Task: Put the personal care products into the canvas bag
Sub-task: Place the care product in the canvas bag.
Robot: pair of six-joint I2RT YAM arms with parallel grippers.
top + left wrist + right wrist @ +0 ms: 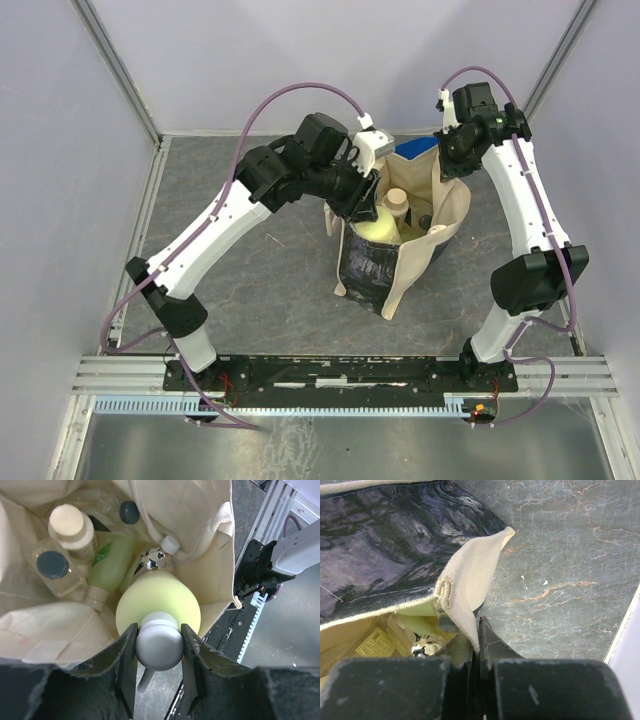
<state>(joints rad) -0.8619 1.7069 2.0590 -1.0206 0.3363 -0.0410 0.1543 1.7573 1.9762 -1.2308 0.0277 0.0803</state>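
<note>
Now: left gripper (158, 645) clamps yellow-green bottle (160, 600) cap at canvas bag (200, 525) mouth; right gripper (478, 640) pinches bag rim.

Bottles (107, 562) inside canvas bag (192, 515)

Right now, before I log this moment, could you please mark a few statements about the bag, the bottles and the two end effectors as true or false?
1. The left end effector grips a yellow-green bottle by its pale cap. True.
2. The right end effector hangs open, away from the bag. False: it is shut on the bag's beige edge.
3. The bag is empty. False: a clear black-capped bottle and a green bottle lie inside, among others.
4. The held bottle hangs over the bag's opening. True.
</note>
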